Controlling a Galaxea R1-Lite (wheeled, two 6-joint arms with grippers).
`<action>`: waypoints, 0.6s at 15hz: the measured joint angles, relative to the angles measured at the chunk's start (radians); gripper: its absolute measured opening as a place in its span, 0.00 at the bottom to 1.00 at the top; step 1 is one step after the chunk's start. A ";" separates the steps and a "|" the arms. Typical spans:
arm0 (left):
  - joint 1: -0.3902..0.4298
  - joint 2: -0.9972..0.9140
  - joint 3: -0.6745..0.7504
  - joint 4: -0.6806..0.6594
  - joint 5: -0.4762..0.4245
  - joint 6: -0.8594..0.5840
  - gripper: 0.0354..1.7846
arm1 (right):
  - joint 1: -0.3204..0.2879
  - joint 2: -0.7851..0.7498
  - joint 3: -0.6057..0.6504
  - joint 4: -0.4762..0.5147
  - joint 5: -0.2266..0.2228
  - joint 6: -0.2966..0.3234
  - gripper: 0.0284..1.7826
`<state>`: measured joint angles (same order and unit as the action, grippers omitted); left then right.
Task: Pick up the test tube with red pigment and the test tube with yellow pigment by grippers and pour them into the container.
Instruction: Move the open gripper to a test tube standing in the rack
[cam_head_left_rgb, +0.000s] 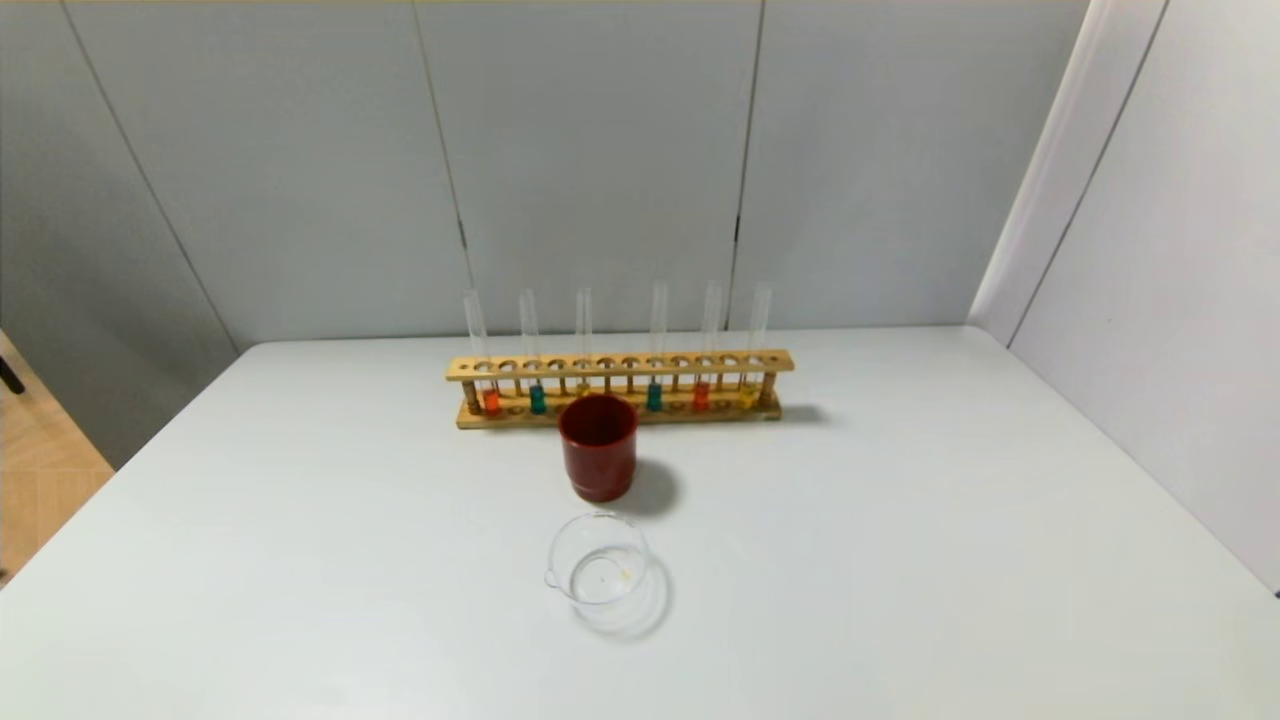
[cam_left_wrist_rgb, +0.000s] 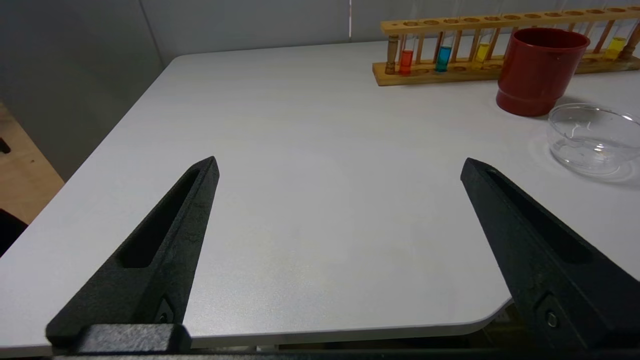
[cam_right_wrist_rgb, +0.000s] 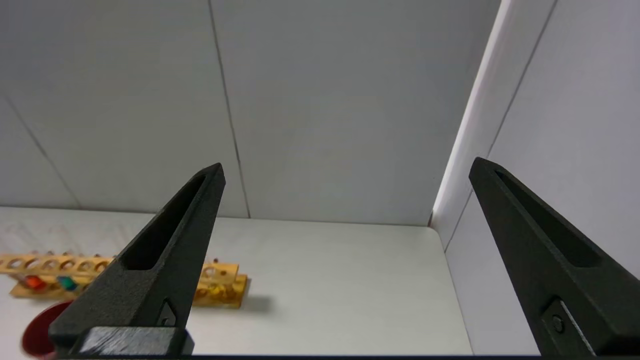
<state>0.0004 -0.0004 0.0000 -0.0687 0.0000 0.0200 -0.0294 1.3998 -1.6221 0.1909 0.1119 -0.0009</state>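
Observation:
A wooden rack (cam_head_left_rgb: 620, 366) at the back of the table holds several tubes. The red pigment tube (cam_head_left_rgb: 701, 395) is second from the right end. The pale yellow pigment tube (cam_head_left_rgb: 748, 393) is at the right end and also shows in the left wrist view (cam_left_wrist_rgb: 616, 47) and the right wrist view (cam_right_wrist_rgb: 215, 290). The clear glass container (cam_head_left_rgb: 600, 570) stands near the front, also in the left wrist view (cam_left_wrist_rgb: 592, 137). Neither gripper shows in the head view. My left gripper (cam_left_wrist_rgb: 340, 162) is open and empty over the table's near left corner. My right gripper (cam_right_wrist_rgb: 346, 162) is open and empty, facing the back right corner.
A dark red cup (cam_head_left_rgb: 598, 446) stands between rack and container. The rack also holds a brighter orange tube (cam_head_left_rgb: 491, 400), two teal tubes (cam_head_left_rgb: 537, 398) and another yellow tube (cam_left_wrist_rgb: 482, 51) behind the cup. Walls close the table's back and right sides.

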 joint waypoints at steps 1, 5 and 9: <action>0.000 0.000 0.000 0.000 0.000 0.000 0.96 | 0.005 0.057 -0.013 -0.032 0.001 0.000 0.96; 0.000 0.000 0.000 0.000 0.000 0.000 0.96 | 0.096 0.241 -0.023 -0.103 0.009 0.005 0.96; 0.000 0.000 0.000 0.000 0.000 0.000 0.96 | 0.204 0.341 0.082 -0.184 0.028 0.016 0.96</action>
<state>0.0009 -0.0004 0.0000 -0.0687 0.0000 0.0200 0.1749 1.7411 -1.5398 0.0072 0.1400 0.0153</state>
